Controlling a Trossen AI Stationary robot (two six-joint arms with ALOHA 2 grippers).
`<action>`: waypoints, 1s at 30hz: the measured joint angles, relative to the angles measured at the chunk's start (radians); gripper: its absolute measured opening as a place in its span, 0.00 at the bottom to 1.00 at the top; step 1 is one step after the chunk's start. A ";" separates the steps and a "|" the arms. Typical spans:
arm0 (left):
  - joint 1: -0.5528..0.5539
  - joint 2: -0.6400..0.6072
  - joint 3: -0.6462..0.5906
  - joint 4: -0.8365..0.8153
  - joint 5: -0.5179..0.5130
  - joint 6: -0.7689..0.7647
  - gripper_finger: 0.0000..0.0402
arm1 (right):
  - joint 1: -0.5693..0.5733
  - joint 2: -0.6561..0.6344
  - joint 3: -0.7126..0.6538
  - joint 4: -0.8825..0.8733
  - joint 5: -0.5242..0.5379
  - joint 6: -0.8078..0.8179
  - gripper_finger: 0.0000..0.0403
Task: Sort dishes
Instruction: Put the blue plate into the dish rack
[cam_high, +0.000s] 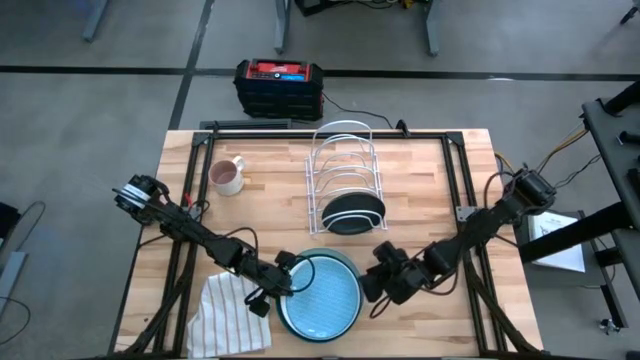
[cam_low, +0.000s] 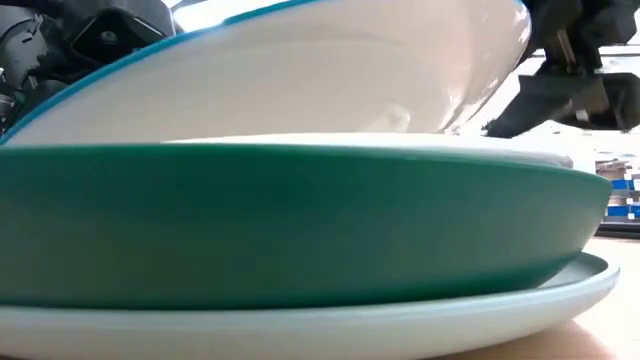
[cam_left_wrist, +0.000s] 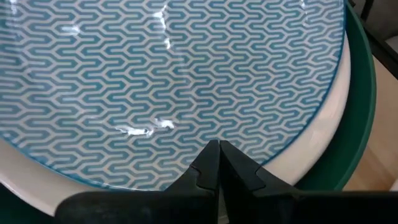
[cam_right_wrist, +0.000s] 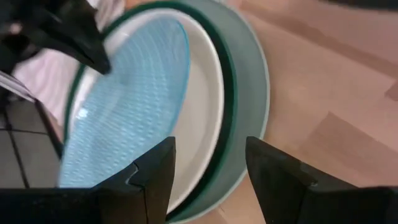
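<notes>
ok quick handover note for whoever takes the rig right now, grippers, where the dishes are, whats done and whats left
Left gripper: shut on the rim of the patterned blue plate, at the stack's left edge; the plate is tilted up off the stack.
Right gripper: open, just right of the stack, holding nothing.
Stack at the table's front centre: the patterned plate on top, a white plate and then the green dish under it, a pale plate at the bottom.
Done: one dark plate stands in the wire rack.
Left: the four stacked dishes.
Also on the table: a mug, a striped cloth.
</notes>
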 joint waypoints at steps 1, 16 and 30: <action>0.000 0.000 0.000 0.000 0.000 0.000 0.00 | 0.000 -0.015 0.000 -0.001 0.000 0.003 0.46; 0.004 0.000 -0.001 0.010 -0.018 -0.003 0.00 | 0.000 0.023 -0.005 0.163 -0.073 0.043 0.46; 0.004 0.001 -0.001 0.014 -0.018 -0.003 0.00 | -0.033 0.151 -0.005 0.359 -0.180 0.074 0.46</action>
